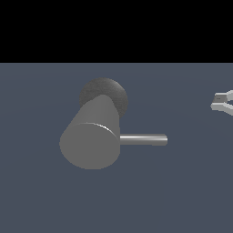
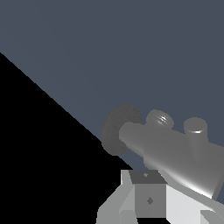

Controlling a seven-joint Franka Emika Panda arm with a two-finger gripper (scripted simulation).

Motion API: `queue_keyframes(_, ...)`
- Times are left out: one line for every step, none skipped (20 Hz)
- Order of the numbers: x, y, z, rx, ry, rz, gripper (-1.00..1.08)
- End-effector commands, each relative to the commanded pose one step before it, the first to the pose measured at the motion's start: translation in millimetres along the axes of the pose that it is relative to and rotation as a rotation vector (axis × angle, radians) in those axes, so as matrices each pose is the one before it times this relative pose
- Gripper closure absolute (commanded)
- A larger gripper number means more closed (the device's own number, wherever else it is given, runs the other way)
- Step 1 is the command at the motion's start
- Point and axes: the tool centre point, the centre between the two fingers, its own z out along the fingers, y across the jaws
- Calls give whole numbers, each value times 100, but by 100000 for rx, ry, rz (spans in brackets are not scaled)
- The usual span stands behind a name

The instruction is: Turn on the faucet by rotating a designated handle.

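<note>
The faucet (image 1: 91, 143) is a thick matte grey cylinder with its flat round end toward the exterior camera. Its dark speckled disc base (image 1: 105, 93) shows behind it. The handle (image 1: 143, 139), a thin shiny rod, sticks straight out of the cylinder's side toward the exterior view's right. My gripper (image 1: 214, 102) is at the exterior view's right edge, well clear of the rod's tip and a little higher in the picture. Its fingers are closed and hold nothing. The wrist view shows the faucet body (image 2: 175, 153) and the disc base (image 2: 117, 130) beyond my white gripper housing (image 2: 179, 205).
A plain blue-grey floor (image 1: 182, 191) lies all around the faucet. Black background fills the top of the exterior view. Two short stubs (image 2: 195, 127) rise from the faucet body in the wrist view.
</note>
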Motion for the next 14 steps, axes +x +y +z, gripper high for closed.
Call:
queue_keyframes(646,708,269,4164,210,4056,108)
queue_keyframes(247,287,114,1584,33,1615,108)
queue_keyframes(247,287,113,1580,29,1614,108)
queue_keyframes(246,288,114,1576,25,1612,108)
queue_keyframes(245,288,114,1570,21,1612,108)
queue_keyframes(244,289,115,1566,17,1612,108)
queue_keyframes(244,290,115,1562,12,1613,108)
queue_keyframes(243,291,115,1556,8,1614,108)
queue_keyframes(242,292,116,1551,4,1615,108)
queue_keyframes(241,293,116,1545,0,1616,108)
queue_keyframes(240,294,116,1538,-4,1616,108)
queue_keyframes(238,295,117,1531,-8,1616,108)
queue_keyframes(236,296,117,1521,-12,1614,108)
queue_keyframes(235,296,117,1512,-16,1612,108)
